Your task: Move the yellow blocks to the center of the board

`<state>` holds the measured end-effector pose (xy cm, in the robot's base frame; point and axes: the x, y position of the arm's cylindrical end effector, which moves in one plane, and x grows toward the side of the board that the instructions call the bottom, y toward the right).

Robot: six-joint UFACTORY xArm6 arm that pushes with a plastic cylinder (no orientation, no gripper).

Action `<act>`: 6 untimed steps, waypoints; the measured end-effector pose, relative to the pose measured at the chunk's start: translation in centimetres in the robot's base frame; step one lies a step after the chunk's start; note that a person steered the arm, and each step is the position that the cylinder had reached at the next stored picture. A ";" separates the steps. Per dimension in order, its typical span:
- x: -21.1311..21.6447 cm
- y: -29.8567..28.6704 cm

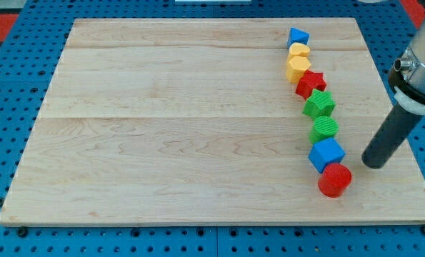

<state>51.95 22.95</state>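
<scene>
No jaws on this arm, only a dark rod, and my tip (374, 163) holds nothing and touches no block. It sits on the wooden board (162, 128) at the view's right, just right of the blue cube (326, 154) and the red round block (334, 179). All the blocks make one wiggly line down the right side. From the near end going far: red round block, blue cube, green round block (324, 128), green star (319, 104), red star (311, 83), big yellow block (297, 68), small yellow block (299, 51), then a small blue block (298, 36). Both yellow blocks touch, far from the board's middle.
</scene>
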 end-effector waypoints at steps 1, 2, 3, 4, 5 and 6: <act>-7.4 2.1; -14.2 3.5; -17.9 -2.1; -19.8 -11.2; -19.6 -18.7; -19.2 -17.9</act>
<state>32.80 5.08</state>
